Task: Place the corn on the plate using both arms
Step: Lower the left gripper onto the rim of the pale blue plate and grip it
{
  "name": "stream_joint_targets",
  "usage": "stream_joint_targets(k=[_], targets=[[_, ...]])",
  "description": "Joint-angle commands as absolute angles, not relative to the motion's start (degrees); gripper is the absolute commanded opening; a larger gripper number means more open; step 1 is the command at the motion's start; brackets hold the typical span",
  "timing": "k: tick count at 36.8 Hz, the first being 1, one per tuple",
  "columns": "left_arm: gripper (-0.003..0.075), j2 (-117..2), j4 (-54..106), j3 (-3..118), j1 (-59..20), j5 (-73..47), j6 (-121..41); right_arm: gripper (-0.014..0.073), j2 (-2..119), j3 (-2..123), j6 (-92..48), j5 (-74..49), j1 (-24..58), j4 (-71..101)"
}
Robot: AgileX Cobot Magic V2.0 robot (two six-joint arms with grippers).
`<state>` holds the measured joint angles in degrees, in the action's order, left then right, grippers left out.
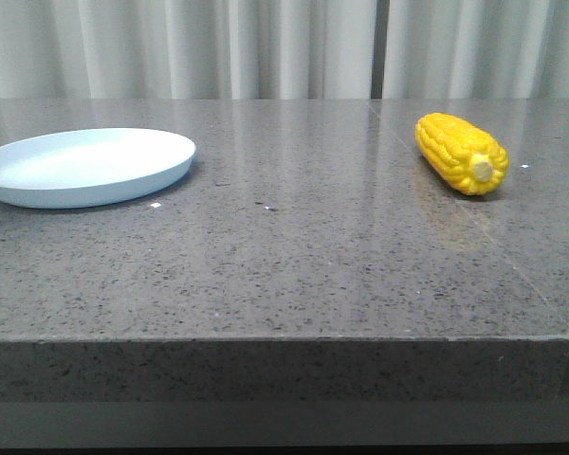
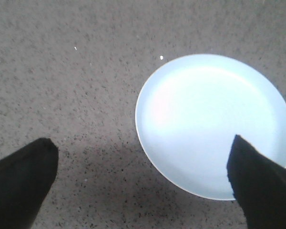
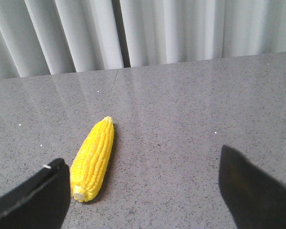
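The yellow corn (image 1: pixel 461 153) lies on the grey table at the right, its pale stub end toward the front. The pale blue plate (image 1: pixel 85 166) sits at the far left and holds nothing. Neither gripper shows in the front view. In the left wrist view my left gripper (image 2: pixel 143 183) is open and empty above the table, one fingertip (image 2: pixel 257 183) over the plate's rim (image 2: pixel 148 143). In the right wrist view my right gripper (image 3: pixel 143 188) is open and empty, and the corn (image 3: pixel 93 160) lies just beside one fingertip (image 3: pixel 38 200), apart from it.
The speckled grey stone table (image 1: pixel 294 256) has its front edge near the bottom of the front view. White pleated curtains (image 1: pixel 266 47) hang behind the table's far edge.
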<state>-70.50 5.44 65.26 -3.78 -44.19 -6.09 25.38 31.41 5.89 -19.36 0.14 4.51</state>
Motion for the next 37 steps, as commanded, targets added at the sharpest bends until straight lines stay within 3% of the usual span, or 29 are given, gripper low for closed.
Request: stream_joint_targets(k=[1,11,29,32,37], targets=[[0.069,-76.28,6.59,73.61,-4.15,-49.17,-5.38,0.0652,26.16,33.42,5.25,-14.42,0.16,4.4],[0.069,-94.41,6.59,85.0,-4.2,-56.27,-5.38,0.0652,26.16,33.42,5.25,-14.42,0.16,4.4],[0.0683,-101.73,6.69,85.38,-4.2,-56.16,-5.38,0.0652,26.16,33.42,5.25,-14.42,0.16,4.4],[0.061,-101.73,6.69,85.51,-4.2,-56.27,-5.38,0.0652,26.16,33.42,5.25,-14.42,0.16,4.4],[0.0343,-101.73,6.69,85.51,-4.2,-56.27,-5.38,0.0652,26.16,33.42,5.25,-14.42,0.16,4.4]])
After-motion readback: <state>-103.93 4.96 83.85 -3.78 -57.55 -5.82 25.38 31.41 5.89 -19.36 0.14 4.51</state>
